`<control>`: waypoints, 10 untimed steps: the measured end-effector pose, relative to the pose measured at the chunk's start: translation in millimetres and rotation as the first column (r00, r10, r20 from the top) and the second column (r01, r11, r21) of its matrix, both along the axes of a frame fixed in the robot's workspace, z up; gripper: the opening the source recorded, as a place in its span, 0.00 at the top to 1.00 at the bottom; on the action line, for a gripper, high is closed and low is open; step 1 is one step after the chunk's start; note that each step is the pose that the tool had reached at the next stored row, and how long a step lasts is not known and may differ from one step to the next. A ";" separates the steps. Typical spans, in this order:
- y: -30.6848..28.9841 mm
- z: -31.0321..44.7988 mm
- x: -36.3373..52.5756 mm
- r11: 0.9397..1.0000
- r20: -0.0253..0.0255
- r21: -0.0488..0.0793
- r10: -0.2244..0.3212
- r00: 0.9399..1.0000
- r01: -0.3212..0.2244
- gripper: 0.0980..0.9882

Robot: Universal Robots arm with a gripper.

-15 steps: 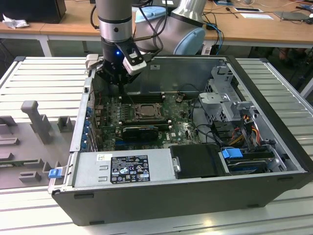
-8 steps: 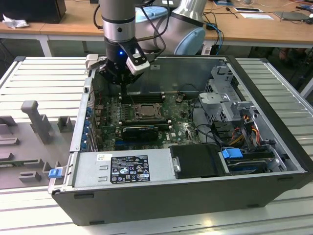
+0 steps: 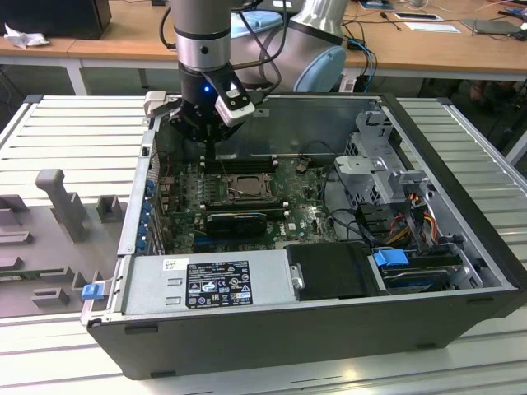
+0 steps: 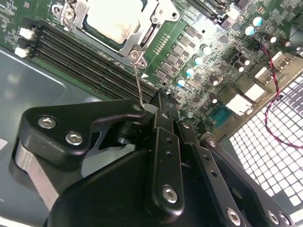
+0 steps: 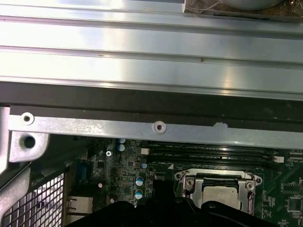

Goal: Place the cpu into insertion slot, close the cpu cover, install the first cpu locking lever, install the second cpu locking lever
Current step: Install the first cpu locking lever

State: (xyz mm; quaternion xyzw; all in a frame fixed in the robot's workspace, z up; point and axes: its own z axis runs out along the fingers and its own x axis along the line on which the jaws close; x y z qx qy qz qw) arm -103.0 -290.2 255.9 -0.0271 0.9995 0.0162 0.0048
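Second wrist view: tool (image 4: 162,98) narrowed shut, thin locking lever (image 4: 137,82) just beside its tip; first wrist view shows cpu (image 5: 220,193) under closed cpu cover (image 5: 189,184).

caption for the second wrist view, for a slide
gripper at the thin lever beside the cpu, seated under its cover

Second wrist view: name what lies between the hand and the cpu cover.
In the second wrist view, the memory slots cross that stretch, and a thin locking lever runs from a corner of the cpu cover toward the hand.
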 end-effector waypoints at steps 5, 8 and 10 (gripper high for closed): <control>0.0 0.0 1.9 1.000 0.000 0.000 0.000 1.000 0.000 0.99; 0.0 0.0 3.2 1.000 0.000 0.000 0.000 1.000 0.000 0.99; 0.0 0.0 3.7 1.000 0.000 0.000 0.000 1.000 0.000 0.99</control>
